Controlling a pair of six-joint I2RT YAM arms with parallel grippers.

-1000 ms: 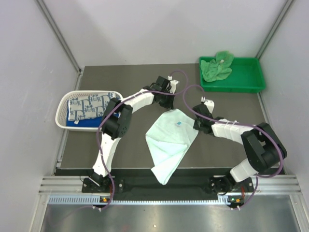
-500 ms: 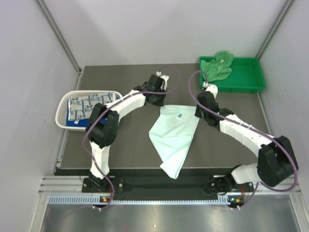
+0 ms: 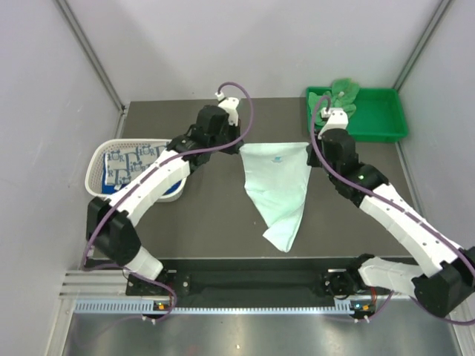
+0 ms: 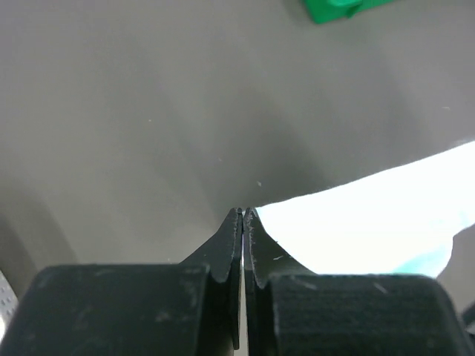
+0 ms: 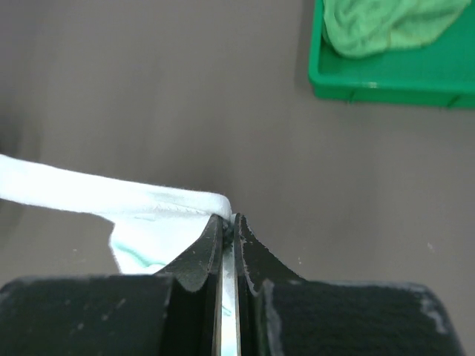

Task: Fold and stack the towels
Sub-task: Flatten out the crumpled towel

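The left gripper (image 3: 239,146) and right gripper (image 3: 311,145) each pinch a far corner of the pale towel (image 3: 278,185). It is stretched between them, its tail pointing at the tabletop's (image 3: 185,222) near edge.

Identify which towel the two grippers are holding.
The pale mint-white towel, stretched by two corners between the left gripper and right gripper. The bright green towel lies crumpled in the tray; the patterned towel sits folded in the basket.

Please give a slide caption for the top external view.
Left gripper and right gripper each pinch a far corner of the pale mint-white cloth towel, stretched between them.
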